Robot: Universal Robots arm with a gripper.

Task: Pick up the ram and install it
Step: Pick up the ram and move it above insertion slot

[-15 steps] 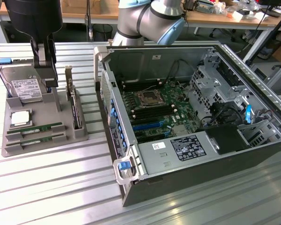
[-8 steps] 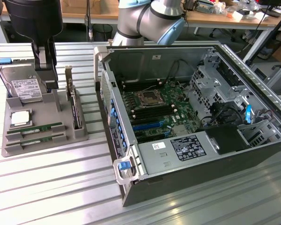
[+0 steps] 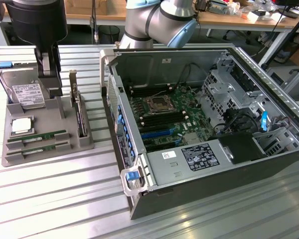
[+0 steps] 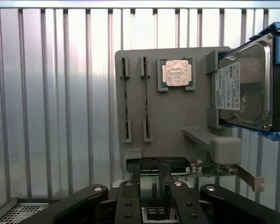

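I see the exterior view slanting down over computer case [image 3: 199, 191] and parts tray [image 3: 52, 119], wrist view nearer, facing straight down, both views sharing that tray.

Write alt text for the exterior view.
Two ram sticks lie in a grey tray on the exterior view's left, with a processor, a hard drive and an upright card. An open computer case, motherboard exposed, sits to the right, below the robot arm.

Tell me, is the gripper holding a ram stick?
No, the open gripper is empty, and both ram sticks lie in the grey tray.
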